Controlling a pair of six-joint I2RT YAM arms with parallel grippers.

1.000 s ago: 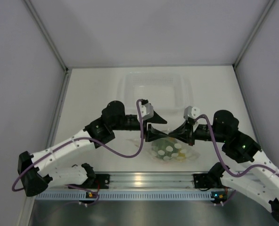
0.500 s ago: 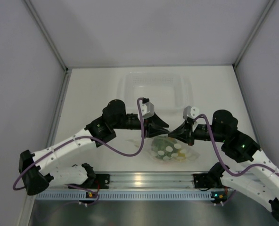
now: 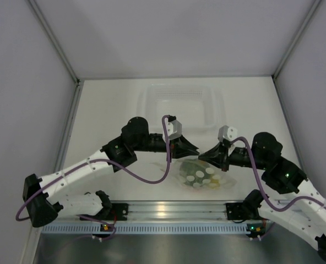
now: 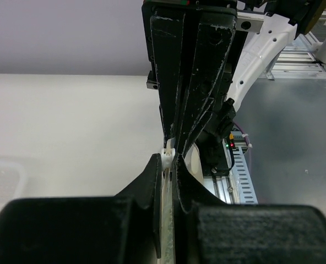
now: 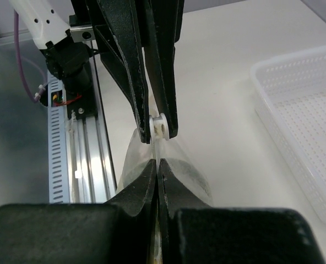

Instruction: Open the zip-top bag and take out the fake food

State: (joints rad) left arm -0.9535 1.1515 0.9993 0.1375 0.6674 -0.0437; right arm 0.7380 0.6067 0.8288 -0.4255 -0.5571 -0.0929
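The clear zip-top bag (image 3: 200,177) hangs above the table between the two arms, its top edge lifted. The fake food shows through it: a mottled green melon (image 3: 195,172) and a bit of yellow beside it. My left gripper (image 3: 196,149) is shut on the bag's white zipper slider (image 4: 169,155), which also shows in the right wrist view as a white slider (image 5: 159,125) between the left gripper (image 5: 159,132) tips. My right gripper (image 5: 157,164) is shut on the bag's top edge just past the slider, tip to tip with the left one. In the top view the right gripper (image 3: 203,155) faces left.
A rigid clear tub (image 3: 182,104) stands behind the grippers, its perforated wall (image 5: 295,104) close on the right in the right wrist view. A metal rail (image 3: 168,209) with the arm bases runs along the near edge. Grey walls enclose the table on three sides.
The left gripper's jaws have closed onto the slider and it has shifted a little right. The right arm has drawn back slightly to the right with the bag edge.
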